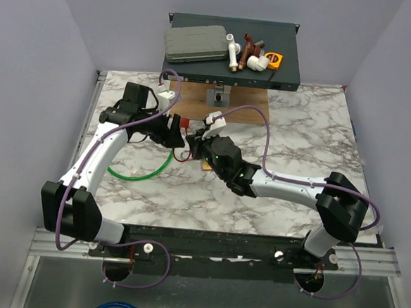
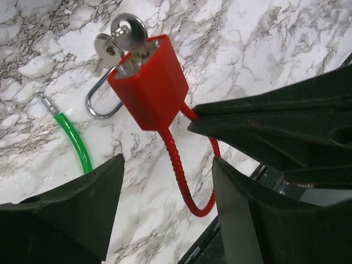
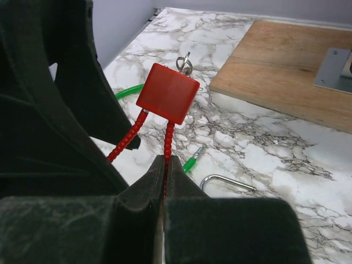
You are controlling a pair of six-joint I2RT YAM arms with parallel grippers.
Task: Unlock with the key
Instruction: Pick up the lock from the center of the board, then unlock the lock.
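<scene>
1. Marble table (image 1: 299, 132) beneath two arms meeting mid-surface, wooden board (image 1: 223, 102) and a cluttered shelf at the far edge.
2. Pinches one strand of the red cable (image 3: 166, 148) in the right gripper (image 3: 165, 165), jaws fully closed on it, propping the red lock (image 3: 168, 92) up off the marble, or so it appears from the right wrist view.
3. Shows the key (image 2: 129, 31) already seated in the keyhole, at the end of the lock opposite the cable, with a spare key and ring hanging just beside it.
4. Keeps the left gripper (image 2: 165, 165) open and gripping nothing, fingers spread either side of the cable loop, just short of the lock body.
5. Places the key beyond the lock body as seen from the left gripper, ahead and slightly to one side, key shaft in line with the lock's long axis from cable end to keyhole end.
6. Leaves the left gripper as the free hand and the nearer one to the key, with the right one tied up steadying the cable.
7. Calls, most likely, for the left gripper to close where it is, on the red cable lock, then the right one to let go and back off.
8. Leaves a green cable (image 2: 77, 143) and a loose silver shackle (image 2: 91, 104) flat on the marble near the lock.
</scene>
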